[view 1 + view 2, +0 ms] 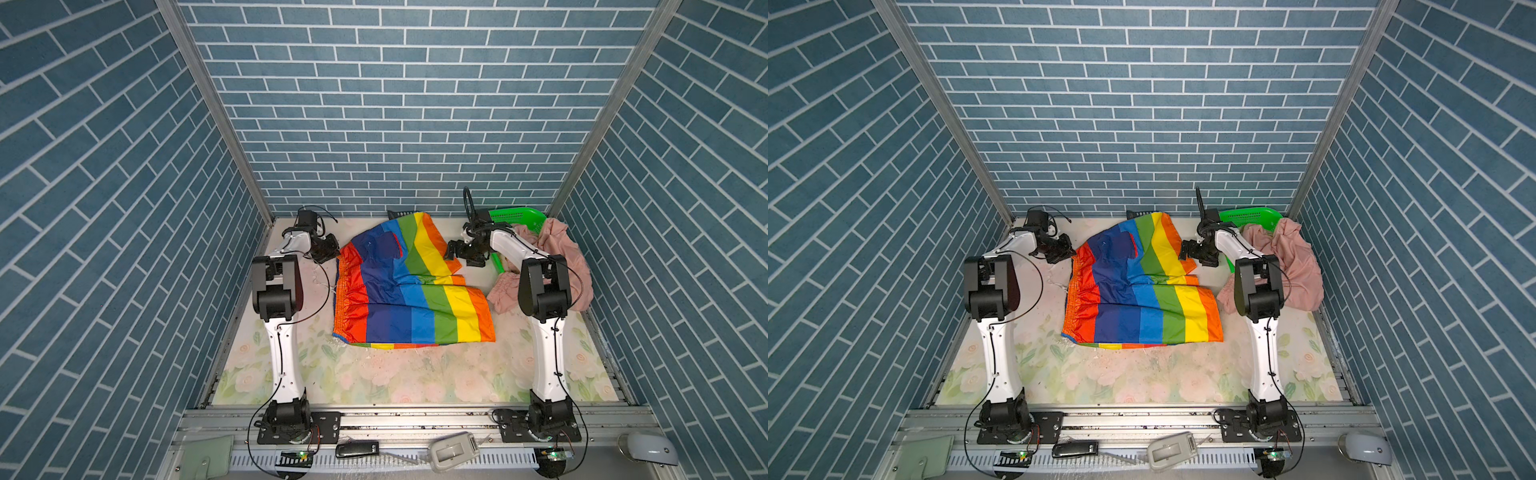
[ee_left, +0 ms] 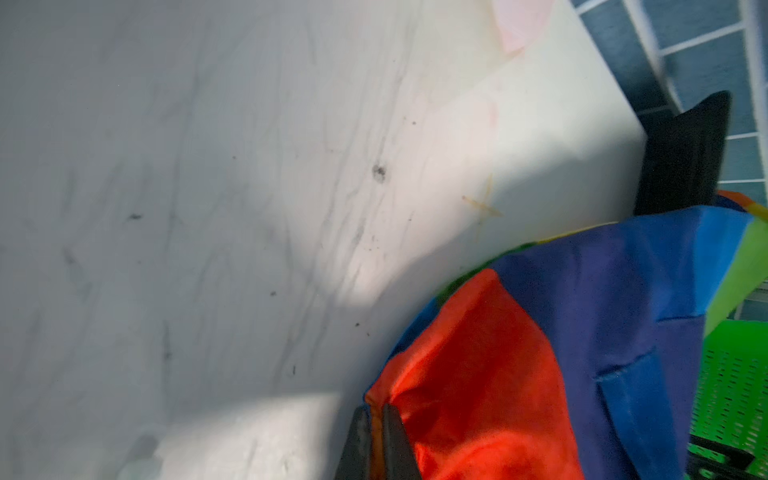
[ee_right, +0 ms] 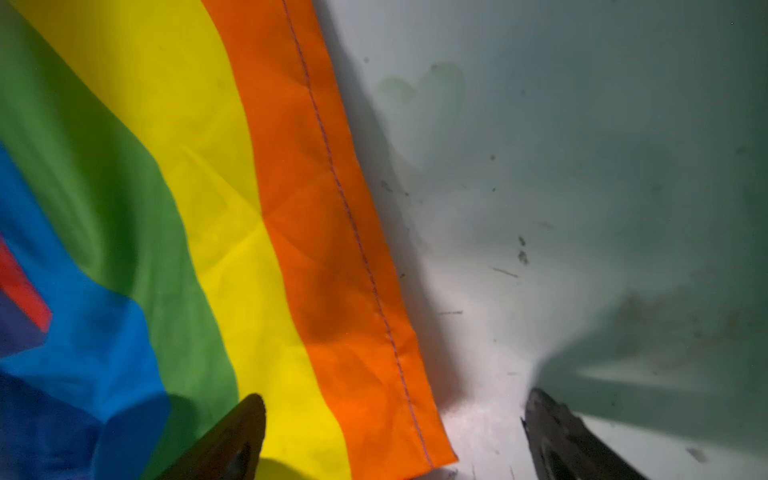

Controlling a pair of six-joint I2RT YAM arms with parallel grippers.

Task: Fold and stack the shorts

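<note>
Spread flat over the middle of the floral-printed bench (image 1: 374,374) (image 1: 1100,374): shiny rainbow-striped shorts (image 1: 411,291) (image 1: 1142,291), gathered waistband toward the left edge, both legs pointing toward the right edge, the far leg reaching up to the back edge. Clenched on the red waistband corner toward the back-left corner: left gripper (image 1: 330,254) (image 1: 1062,251), seen in the left wrist view (image 2: 376,419) with black fingers (image 2: 395,436) pressed together and a sliver of red cloth (image 2: 519,374) pinched between. Released and spread wide over the far leg's orange hem: right gripper (image 1: 459,258) (image 1: 1196,254), shown in the right wrist view (image 3: 395,415) with one finger above the yellow stripe (image 3: 208,208) and one above bare bench; contact with the cloth cannot be told. Heaped in the back-right corner, behind the right arm: plain dusty pink shorts (image 1: 561,257) (image 1: 1296,257), draped over the rim of a green plastic mesh basket (image 1: 515,216) (image 1: 1250,216) (image 2: 731,395) and spilling onto the bench beside the right edge.
</note>
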